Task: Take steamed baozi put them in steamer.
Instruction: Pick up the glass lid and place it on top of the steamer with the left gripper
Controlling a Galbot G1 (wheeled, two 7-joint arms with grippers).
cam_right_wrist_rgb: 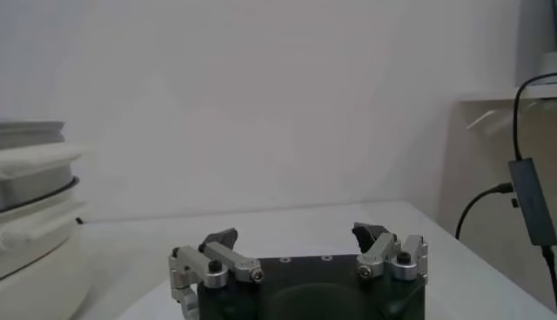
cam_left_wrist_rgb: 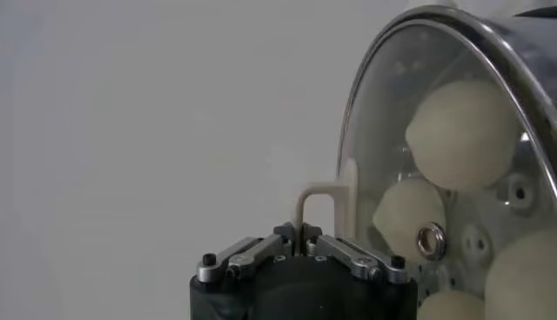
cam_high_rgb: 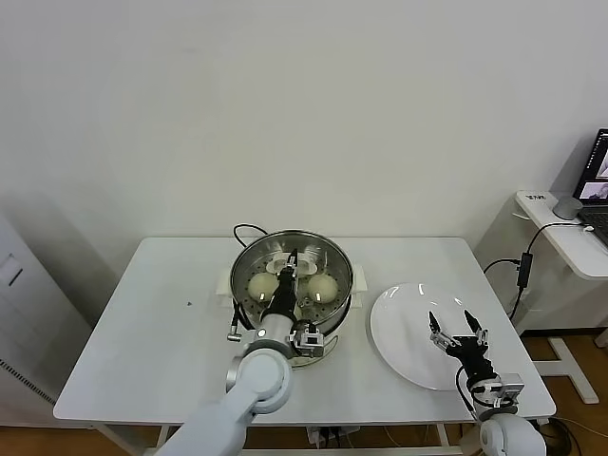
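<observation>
The steamer (cam_high_rgb: 334, 258) stands at the table's middle with several cream-white baozi (cam_high_rgb: 323, 286) inside. The round glass lid (cam_left_wrist_rgb: 409, 26) lies over the basket, and the baozi (cam_left_wrist_rgb: 461, 135) show through its glass. My left gripper (cam_high_rgb: 289, 267) reaches over the steamer and is shut on the lid's white handle (cam_left_wrist_rgb: 315, 193); in the left wrist view the gripper (cam_left_wrist_rgb: 300, 231) pinches that handle. My right gripper (cam_high_rgb: 450, 319) is open and empty, hovering over the bare white plate (cam_high_rgb: 399, 328). In the right wrist view this gripper (cam_right_wrist_rgb: 300, 236) shows its jaws wide apart.
A black cord (cam_high_rgb: 245, 229) runs behind the steamer. A side table (cam_high_rgb: 560, 237) with a laptop (cam_high_rgb: 598, 171) stands at the far right. The steamer's side (cam_right_wrist_rgb: 26, 174) shows in the right wrist view. The table's left part (cam_high_rgb: 161, 323) is bare.
</observation>
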